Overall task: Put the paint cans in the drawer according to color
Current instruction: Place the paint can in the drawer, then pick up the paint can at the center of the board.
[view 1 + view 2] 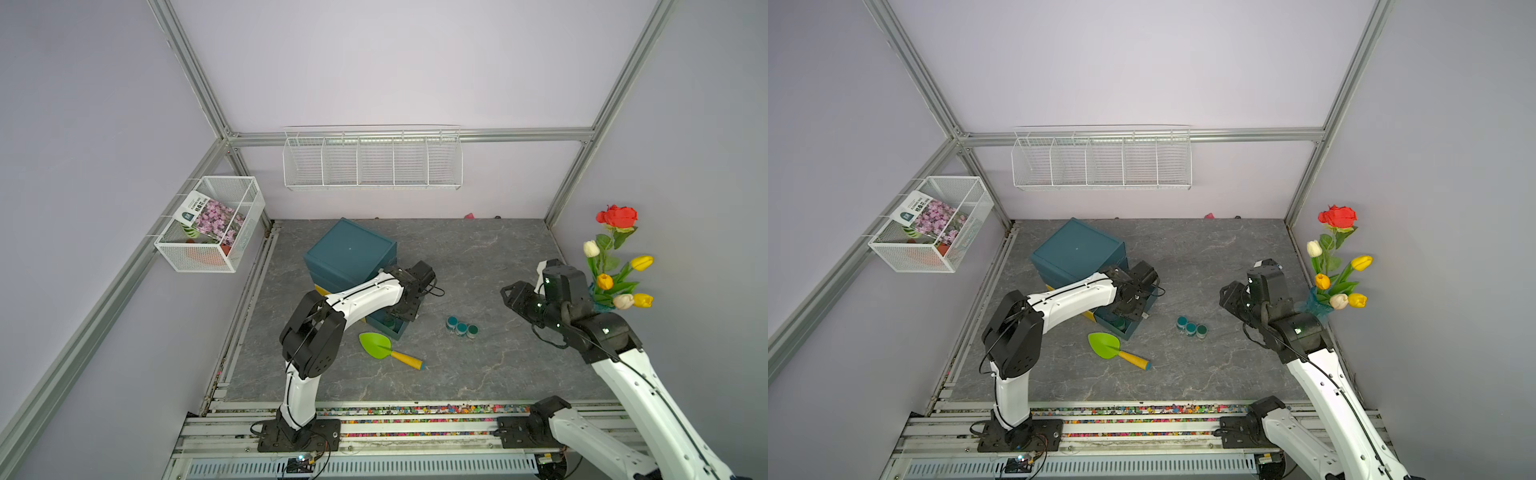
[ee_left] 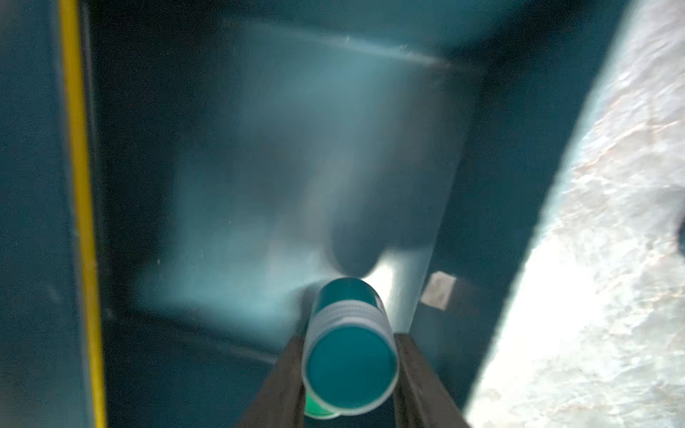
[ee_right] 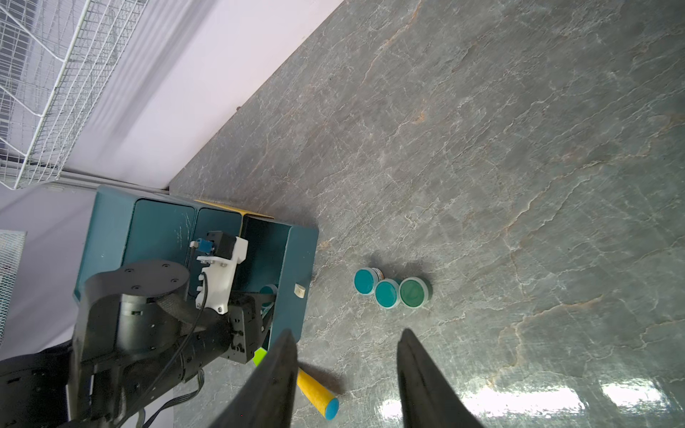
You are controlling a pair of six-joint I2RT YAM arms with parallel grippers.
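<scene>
Teal plastic fills the left wrist view. The left gripper (image 2: 349, 338) reaches down into the open drawer (image 2: 519, 155), its two fingers pressed against the sides of a teal can (image 2: 350, 367) held upright just above the drawer floor. A green lid (image 2: 318, 407) peeks out beneath it, probably another can.

To do this step well, the can should settle flat and clear of its neighbour before the fingers part. The arm should then lift straight up so neither finger tips it.

Both top views hide this grip behind the left arm. The right wrist view shows three cans (image 3: 387, 292) near the middle of the bench, one of them green, and the right gripper (image 3: 346, 333) with its fingers apart and empty.
</scene>
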